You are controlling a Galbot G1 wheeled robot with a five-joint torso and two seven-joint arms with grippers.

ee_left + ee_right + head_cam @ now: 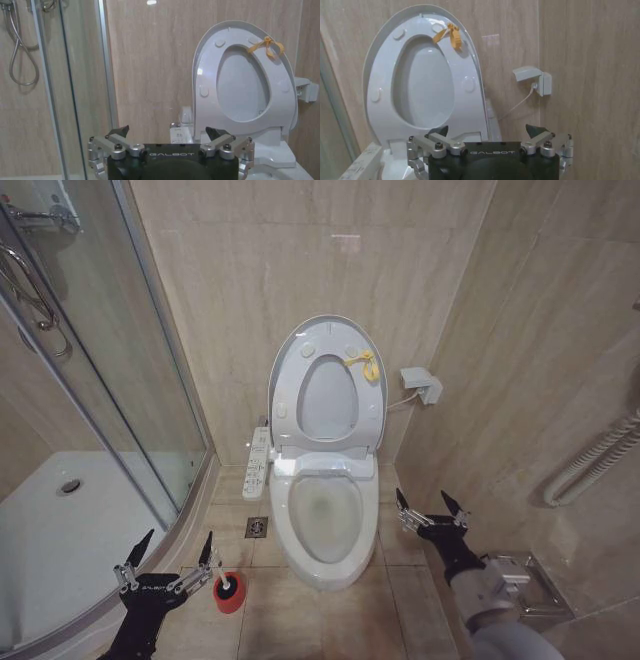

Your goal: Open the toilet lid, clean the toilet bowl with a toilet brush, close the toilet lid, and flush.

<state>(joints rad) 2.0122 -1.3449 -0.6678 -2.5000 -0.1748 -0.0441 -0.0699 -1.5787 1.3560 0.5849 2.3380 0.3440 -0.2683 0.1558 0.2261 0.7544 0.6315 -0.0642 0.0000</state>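
against the far wall the toilet lid (327, 340) stands up, with the seat (290, 395) up too. below it the toilet bowl (325, 525) sits uncovered. left gripper (170, 565) and right gripper (431, 504) have fingers spread wide, holding nothing. the toilet brush (226, 587) sits in its red cup (230, 600) near the left gripper.

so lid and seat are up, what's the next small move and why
Probably lower the left hand onto the thin white stick handle of the toilet brush in its small red round cup holder. The white glossy toilet lid already stands raised, the stained white ceramic toilet bowl lies exposed, and both hands, including the right hand, are open and empty.
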